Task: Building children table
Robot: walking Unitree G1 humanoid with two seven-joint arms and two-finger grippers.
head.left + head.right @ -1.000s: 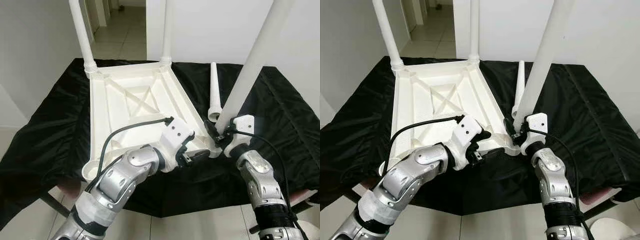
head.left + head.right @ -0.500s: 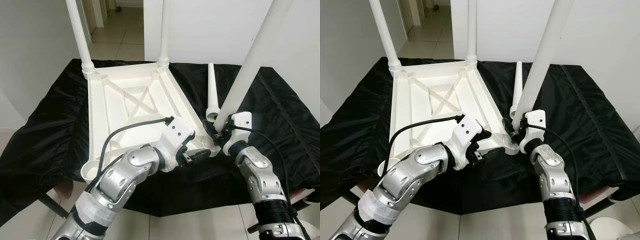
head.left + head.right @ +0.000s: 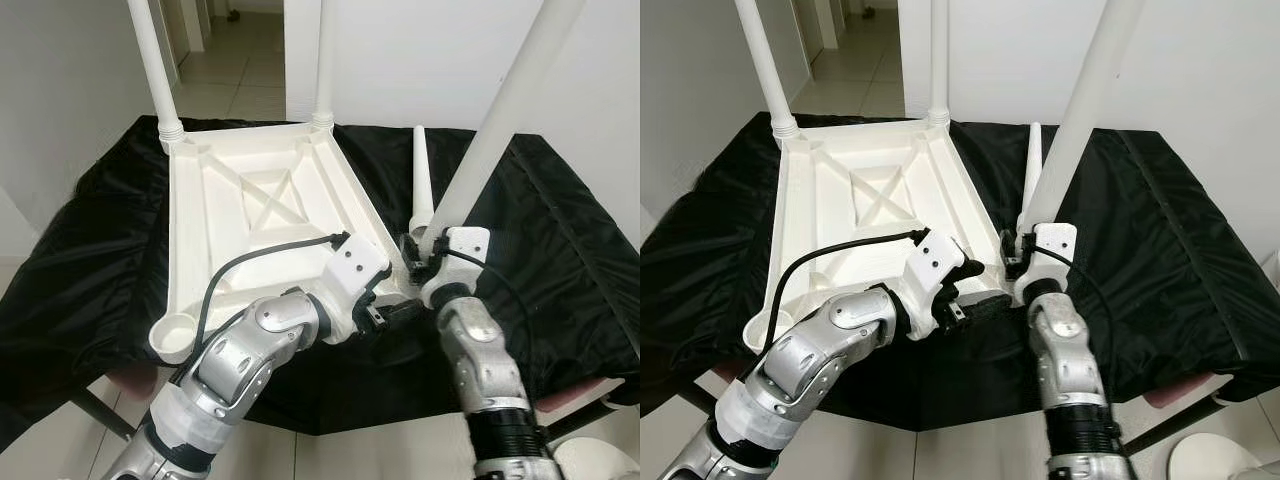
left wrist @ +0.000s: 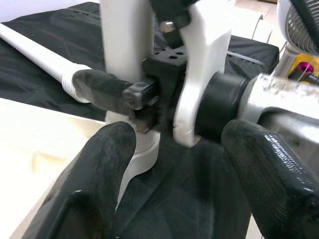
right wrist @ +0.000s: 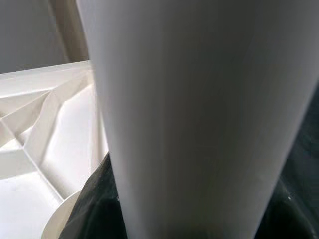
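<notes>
A white plastic table top [image 3: 250,200] lies upside down on a black cloth [image 3: 90,260]. Two white legs stand in its far corners, one on the left [image 3: 148,60] and one on the right [image 3: 322,60]. My right gripper [image 3: 418,262] is shut on a third leg [image 3: 490,140], which tilts with its base at the near right corner socket. In the left wrist view a black finger [image 4: 99,92] wraps this leg [image 4: 124,45]. My left gripper [image 3: 395,312] hovers open at the table's near edge beside that corner. A fourth leg [image 3: 421,180] lies loose on the cloth.
The near left corner socket [image 3: 172,335] holds no leg. The cloth drapes over the work surface's edges. Tiled floor and a doorway [image 3: 235,50] lie beyond; white walls stand on both sides. A white round object [image 3: 600,465] sits on the floor at lower right.
My right gripper has turned, keeping the held leg's base at the near right corner. The left gripper has stayed put. The camera has shifted slightly.
</notes>
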